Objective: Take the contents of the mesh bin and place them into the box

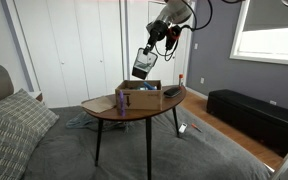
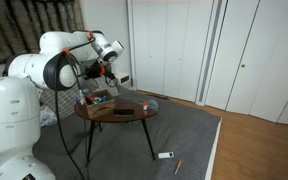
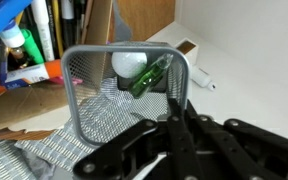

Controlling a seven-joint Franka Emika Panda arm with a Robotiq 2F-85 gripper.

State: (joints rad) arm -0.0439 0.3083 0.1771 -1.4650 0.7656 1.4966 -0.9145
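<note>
In the wrist view the gripper (image 3: 174, 108) is clenched on the wall of the mesh bin (image 3: 84, 100), its dark fingers (image 3: 144, 140) pinching the wire at one side. Inside the bin lie a white ball (image 3: 129, 64) and a green pen (image 3: 149, 75), touching each other against the far wall. A grey patterned surface shows through the mesh below them.

Just past the bin stands the box (image 3: 102, 30). One brown flap is upright, and pens and bright bits are packed behind it (image 3: 24, 45). Past the bin, away from the flap, is a white thing with a brown end (image 3: 186, 47); what it is cannot be told.

In an exterior view the gripper (image 1: 149, 53) holds the bin (image 1: 141, 66) tilted in the air, above the box (image 1: 140, 97) and clear of it. The box sits about mid-table (image 1: 104, 113), closer to the near edge. A purple cylinder (image 1: 121, 101) stands upright just beside the box, at the near edge. A black thing (image 1: 172, 92) lies by the box at the table's end.

In an exterior view the arm (image 2: 59, 60) reaches over the table (image 2: 124, 115) and the box (image 2: 102, 97); the bin is too small there to make out. On the floor past the table lie a white thing (image 2: 165, 155) and a red one (image 2: 179, 165). A black bench (image 1: 249, 115) stands by the far wall.
</note>
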